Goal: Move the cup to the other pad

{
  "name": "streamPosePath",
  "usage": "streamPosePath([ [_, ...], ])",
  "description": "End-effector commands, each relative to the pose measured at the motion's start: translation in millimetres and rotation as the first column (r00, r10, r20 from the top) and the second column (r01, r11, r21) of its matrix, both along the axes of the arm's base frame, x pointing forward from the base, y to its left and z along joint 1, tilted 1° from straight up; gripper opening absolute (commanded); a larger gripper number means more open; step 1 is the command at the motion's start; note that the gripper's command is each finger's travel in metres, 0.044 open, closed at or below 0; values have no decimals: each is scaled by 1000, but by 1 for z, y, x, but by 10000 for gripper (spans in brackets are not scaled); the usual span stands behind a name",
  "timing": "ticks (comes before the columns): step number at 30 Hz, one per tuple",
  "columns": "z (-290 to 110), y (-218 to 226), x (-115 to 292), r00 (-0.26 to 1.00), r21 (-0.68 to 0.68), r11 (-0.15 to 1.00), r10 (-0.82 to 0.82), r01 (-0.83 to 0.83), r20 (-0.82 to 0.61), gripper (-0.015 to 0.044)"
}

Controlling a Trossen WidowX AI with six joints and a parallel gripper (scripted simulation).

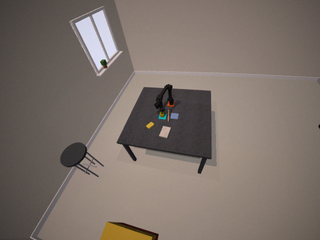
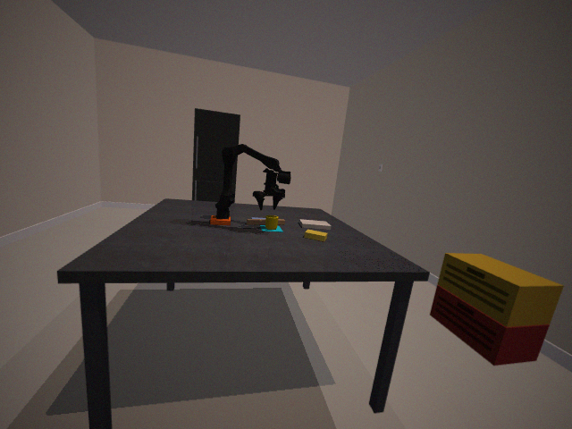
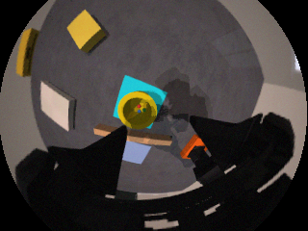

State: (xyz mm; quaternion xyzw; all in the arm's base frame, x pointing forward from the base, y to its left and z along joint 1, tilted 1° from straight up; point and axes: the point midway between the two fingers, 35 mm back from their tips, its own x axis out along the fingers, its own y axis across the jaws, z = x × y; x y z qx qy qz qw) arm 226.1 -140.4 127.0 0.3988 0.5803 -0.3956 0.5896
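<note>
Filling part of the exterior view, the dark table [image 2: 184,249] carries the arm and the small things, though the far pad is almost lost there behind the wooden strip. The black arm [image 2: 239,156] rises from its orange base [image 2: 220,220], and its gripper and jaws blot out the bottom of the wrist view, cutting off part of the pale blue pad [image 3: 137,152]. The gripper [image 2: 268,199] hangs above the cup with its jaws spread wide and nothing between them. A cream slab [image 1: 164,131] and a yellow block [image 1: 149,125] lie well apart from the arm's base. The wooden strip [image 3: 133,137] lies between the two pads. The yellow cup [image 3: 139,111] stands upright on the cyan pad [image 3: 131,90]. Inside it, small coloured marbles [image 3: 138,110] sit at the bottom, too tiny to count.
</note>
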Motion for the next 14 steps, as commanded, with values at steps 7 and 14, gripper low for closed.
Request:
streamPosePath([
  [7,37,0,-1,1000,-8,1000,5,-5,17,440],
  [14,37,0,-3,1000,-6,1000,1,-1,10,440],
])
